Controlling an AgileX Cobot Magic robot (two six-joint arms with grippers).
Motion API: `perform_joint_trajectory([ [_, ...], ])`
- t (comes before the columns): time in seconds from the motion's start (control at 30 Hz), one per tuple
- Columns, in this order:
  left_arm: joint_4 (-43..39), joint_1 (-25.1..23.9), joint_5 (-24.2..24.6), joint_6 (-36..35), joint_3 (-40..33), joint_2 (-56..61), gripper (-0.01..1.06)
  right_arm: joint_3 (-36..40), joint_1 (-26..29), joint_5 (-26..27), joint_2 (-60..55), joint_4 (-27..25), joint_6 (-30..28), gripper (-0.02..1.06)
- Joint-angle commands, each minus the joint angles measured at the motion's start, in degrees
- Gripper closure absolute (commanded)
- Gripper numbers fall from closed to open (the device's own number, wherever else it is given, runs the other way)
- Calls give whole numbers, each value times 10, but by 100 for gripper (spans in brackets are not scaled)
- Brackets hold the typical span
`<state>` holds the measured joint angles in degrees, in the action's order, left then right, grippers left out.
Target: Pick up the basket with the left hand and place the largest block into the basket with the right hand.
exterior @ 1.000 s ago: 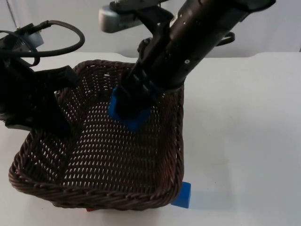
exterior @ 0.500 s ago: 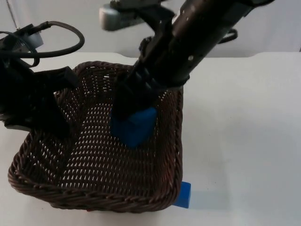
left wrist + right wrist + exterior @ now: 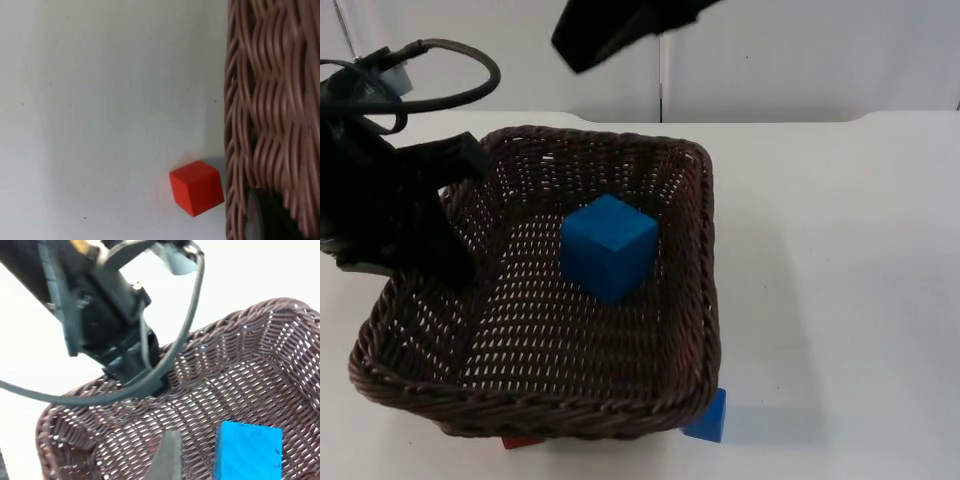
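Note:
The brown wicker basket (image 3: 692,300) hangs tilted over the table, and my left gripper (image 3: 448,262) is shut on its left rim. That same grip shows in the right wrist view, where the left gripper (image 3: 142,382) clamps the basket rim (image 3: 90,390). The large blue block (image 3: 608,247) rests free on the basket floor, also seen as the blue block (image 3: 248,450). My right arm (image 3: 610,25) is raised high behind the basket, its gripper open and holding nothing, with one of its fingers (image 3: 168,460) above the basket floor.
A small blue block (image 3: 708,418) lies on the table under the basket's front right corner. A red block (image 3: 196,187) sits beside the basket wall (image 3: 265,100), its edge peeking out as the red block (image 3: 523,441). White table stretches right.
The right gripper let go of the large blue block, which now sits in the basket. The right arm pulled up and back. The basket stays held.

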<state>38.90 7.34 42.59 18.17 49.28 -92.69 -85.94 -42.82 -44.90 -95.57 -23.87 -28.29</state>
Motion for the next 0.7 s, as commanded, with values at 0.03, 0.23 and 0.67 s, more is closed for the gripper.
perform_joint_trajectory([
  [0.03,33,0,4,-1,0,8,105,-2,-3,-35,34,10,-2,31],
  [0.23,46,0,2,-1,0,8,105,-1,-3,-92,78,13,-3,31],
  [0.67,75,0,1,-1,0,8,105,51,-3,-74,154,30,-3,31],
])
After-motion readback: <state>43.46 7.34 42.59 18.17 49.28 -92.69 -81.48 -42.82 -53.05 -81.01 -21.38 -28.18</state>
